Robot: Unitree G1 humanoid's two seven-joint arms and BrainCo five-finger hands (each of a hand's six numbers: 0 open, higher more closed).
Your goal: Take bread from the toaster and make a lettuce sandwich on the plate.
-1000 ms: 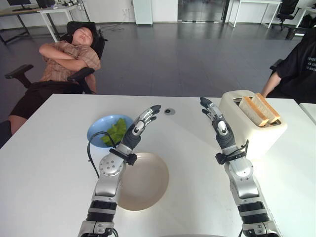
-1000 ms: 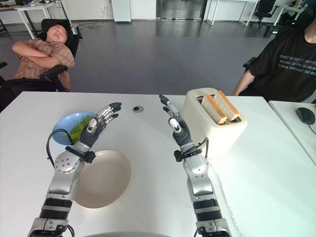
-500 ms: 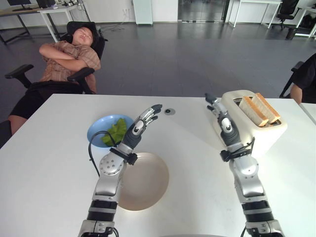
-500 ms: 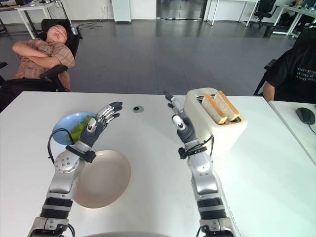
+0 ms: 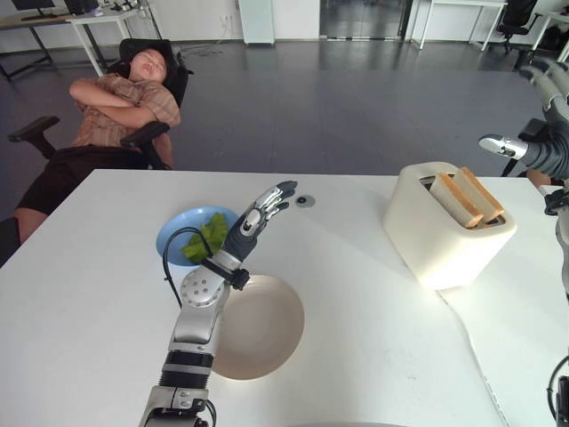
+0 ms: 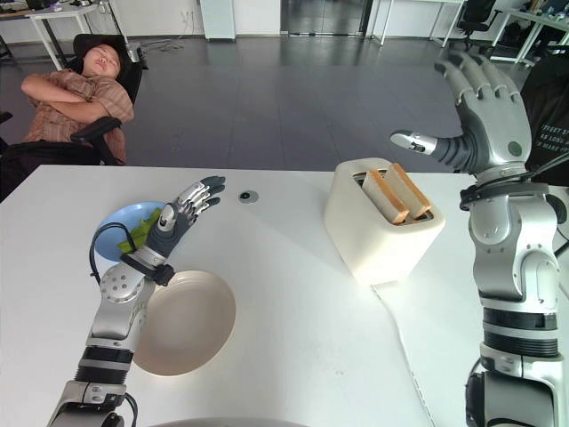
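Two slices of bread (image 6: pixel 397 193) stand upright in the slots of the cream toaster (image 6: pixel 378 245), on the right of the white table (image 6: pixel 293 356). The right hand (image 6: pixel 480 124) hangs high above and right of the toaster, fingers (image 6: pixel 462 76) spread wide and holding nothing, well apart from the bread. The left hand (image 6: pixel 178 218) hovers with straight, released fingers just right of the lettuce (image 6: pixel 145 231) in the blue dish (image 6: pixel 111 227) — the beige plate (image 6: pixel 191 329) lies nearer, partly under that forearm.
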